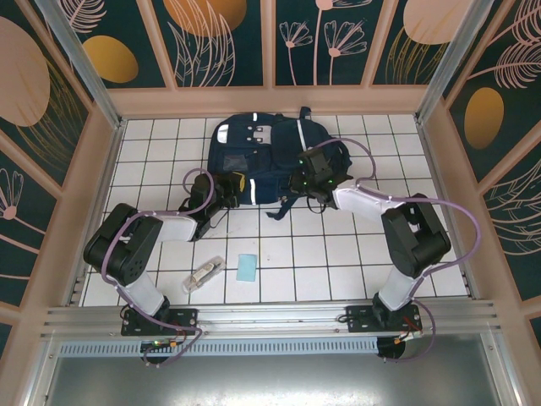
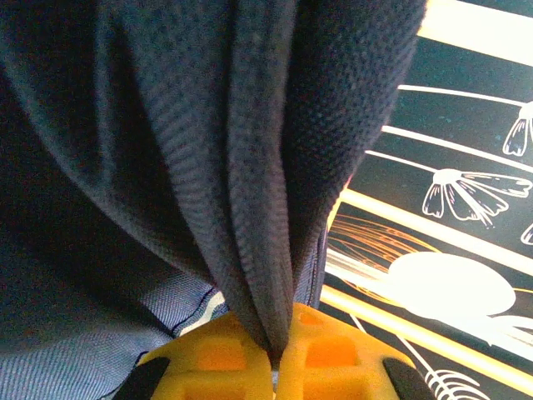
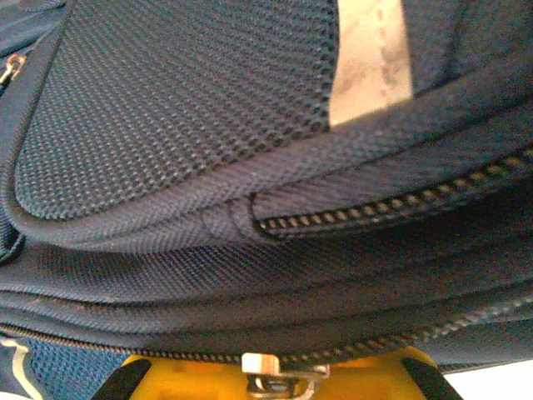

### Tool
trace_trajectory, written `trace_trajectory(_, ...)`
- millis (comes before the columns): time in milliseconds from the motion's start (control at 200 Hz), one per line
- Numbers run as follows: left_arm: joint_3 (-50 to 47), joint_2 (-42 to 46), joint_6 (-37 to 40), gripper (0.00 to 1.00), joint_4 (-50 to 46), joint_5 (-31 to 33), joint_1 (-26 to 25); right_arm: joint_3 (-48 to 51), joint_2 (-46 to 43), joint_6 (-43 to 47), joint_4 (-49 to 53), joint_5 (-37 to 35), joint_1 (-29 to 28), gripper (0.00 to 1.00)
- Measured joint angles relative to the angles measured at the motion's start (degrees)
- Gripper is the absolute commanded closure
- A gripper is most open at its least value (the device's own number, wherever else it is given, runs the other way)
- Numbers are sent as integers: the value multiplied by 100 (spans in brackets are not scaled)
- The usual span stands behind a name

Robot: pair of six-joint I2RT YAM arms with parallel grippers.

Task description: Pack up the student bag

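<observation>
The bag [image 1: 270, 156] lies flat at the counter's [image 1: 338, 262] upper centre. The left hand [image 2: 275, 360] is pinched shut on a fold of its fabric; the right hand [image 3: 279, 385] looks closed on the zip pull [image 3: 265, 364]. Pulling along the zip, against taut fabric, should open it cleanly.

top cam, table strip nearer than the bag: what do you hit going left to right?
left arm → pale wrapped packet → light blue square → right arm
</observation>
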State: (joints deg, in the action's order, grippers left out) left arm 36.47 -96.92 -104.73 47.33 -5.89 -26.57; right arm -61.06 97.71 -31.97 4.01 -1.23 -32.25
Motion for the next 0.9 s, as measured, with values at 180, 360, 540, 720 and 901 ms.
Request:
trace_trajectory(180, 2, 0, 103, 100, 2, -92, 98, 0, -282, 608, 400, 280, 205, 100)
trace_trajectory(360, 11, -11, 275, 100, 2, -389, 264, 72, -570, 1263, 833, 286, 675, 100)
trace_trajectory(540, 74, -11, 619, 100, -146, -675, 400, 219, -726, 1858, 1005, 310, 1099, 100)
trace_trajectory(720, 616, -319, 1290, 100, -570, -966, 791, 219, -807, 2166, 1134, 529, 1292, 100)
trace_trajectory(901, 1421, -1119, 1786, 100, -623, -1141, 1045, 262, -914, 2090, 1198, 861, 1054, 100)
